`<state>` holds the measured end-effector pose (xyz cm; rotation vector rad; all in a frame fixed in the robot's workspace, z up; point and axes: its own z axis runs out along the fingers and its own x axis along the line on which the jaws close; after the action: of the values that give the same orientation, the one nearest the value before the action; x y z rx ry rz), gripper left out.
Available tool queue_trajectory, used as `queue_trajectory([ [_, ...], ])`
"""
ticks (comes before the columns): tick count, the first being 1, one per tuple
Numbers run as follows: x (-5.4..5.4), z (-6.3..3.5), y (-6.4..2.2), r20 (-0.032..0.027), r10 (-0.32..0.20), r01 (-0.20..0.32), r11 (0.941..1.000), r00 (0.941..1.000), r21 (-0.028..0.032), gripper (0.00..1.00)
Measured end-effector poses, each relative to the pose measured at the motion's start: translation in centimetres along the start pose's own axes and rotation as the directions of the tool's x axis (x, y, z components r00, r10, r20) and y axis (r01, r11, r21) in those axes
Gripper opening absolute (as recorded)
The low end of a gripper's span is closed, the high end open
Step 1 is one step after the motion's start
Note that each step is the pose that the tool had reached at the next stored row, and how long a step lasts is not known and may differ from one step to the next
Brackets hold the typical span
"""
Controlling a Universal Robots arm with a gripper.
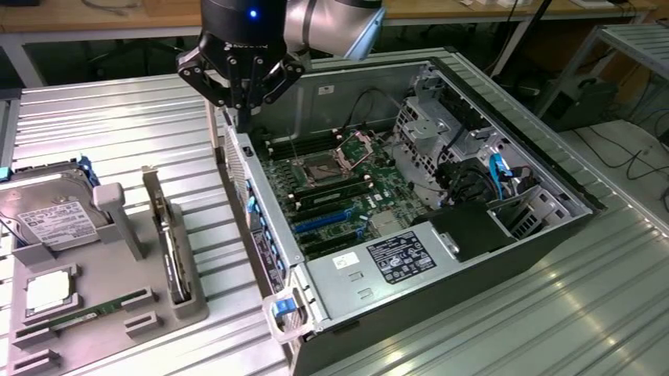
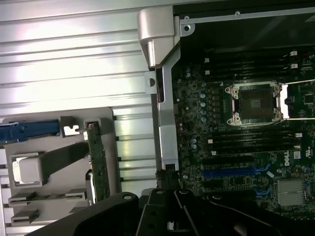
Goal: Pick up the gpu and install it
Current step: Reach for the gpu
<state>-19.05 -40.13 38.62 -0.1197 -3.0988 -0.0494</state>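
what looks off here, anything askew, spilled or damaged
Nothing looks spilled or broken. The gpu stands on edge in its grey holder, beside the open computer case. One oddity: the CPU socket sits open, its retention frame tilted up.

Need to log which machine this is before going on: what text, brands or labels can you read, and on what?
"DELL", probably: white print on the motherboard, near the blue slot.
Black label on the power supply: print too small to read.
White label on the hard drive: too blurred to read.
Nothing else is legible.
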Motion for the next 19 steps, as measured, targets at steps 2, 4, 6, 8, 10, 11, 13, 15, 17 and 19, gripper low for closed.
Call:
queue_trajectory([
  [2,0.0,-0.01,-0.02,-0.0009,0.0,0.0,1.0,1.0,0.0025,0.11],
  [4,0.0,0.02,-0.03,-0.0074,0.001,-0.001,1.0,1.0,0.0078,0.11],
  [6,0.1,0.04,-0.05,-0.0174,0.001,-0.001,0.9999,0.9998,0.0124,0.11],
  [8,0.1,0.05,-0.07,-0.0223,0.002,-0.001,0.9999,0.9998,0.0166,0.11],
  [10,0.2,0.05,-0.08,-0.0251,0.002,-0.001,0.9998,0.9997,0.0191,0.11],
  [11,0.2,0.05,-0.08,-0.0252,0.002,-0.001,0.9998,0.9997,0.0191,0.11],
  [13,0.2,0.06,-0.08,-0.0249,0.002,-0.001,0.9998,0.9997,0.0189,0.11],
  [15,0.7,0.08,-0.11,-0.0151,0.002,-0.001,0.9998,0.9999,0.0181,0.11],
  [17,1.3,0.1,-0.16,-0.0027,0.001,-0.001,0.9999,1.0,0.0172,0.11],
  [19,1.9,0.12,-0.21,0.0096,0.001,-0.001,0.9999,1.0,0.0163,0.11],
])
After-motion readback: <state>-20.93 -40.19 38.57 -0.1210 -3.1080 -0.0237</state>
